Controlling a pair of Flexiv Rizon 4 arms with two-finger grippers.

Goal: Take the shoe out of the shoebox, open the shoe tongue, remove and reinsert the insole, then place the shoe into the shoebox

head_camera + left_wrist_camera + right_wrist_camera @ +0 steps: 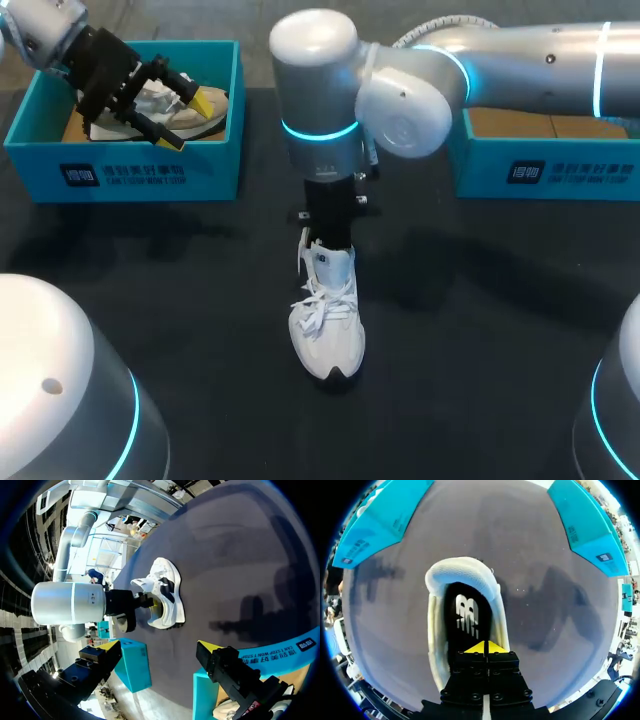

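- Head view: the white, laced shoe (326,318) stands mid-table with the right gripper (328,240) dipped into its heel. The left gripper (187,121) hangs over the far-left teal cardboard shoebox (150,170).
- Left wrist view: fingers splayed wide, holding nothing.
- Right wrist view: the yellow tips are pressed together above the smooth black insole (467,615).

table (480,330) — black top | beige shoe (200,124) — inside left teal box (150,170)

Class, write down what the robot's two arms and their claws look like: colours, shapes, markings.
Both the left arm and right arm are silver-white, built of rounded cylindrical joints ringed with glowing cyan bands. A pale ribbed hose runs along the right arm. The left claw and right claw are black, blocky and studded with screws, each ending in two yellow wedge-shaped tips.
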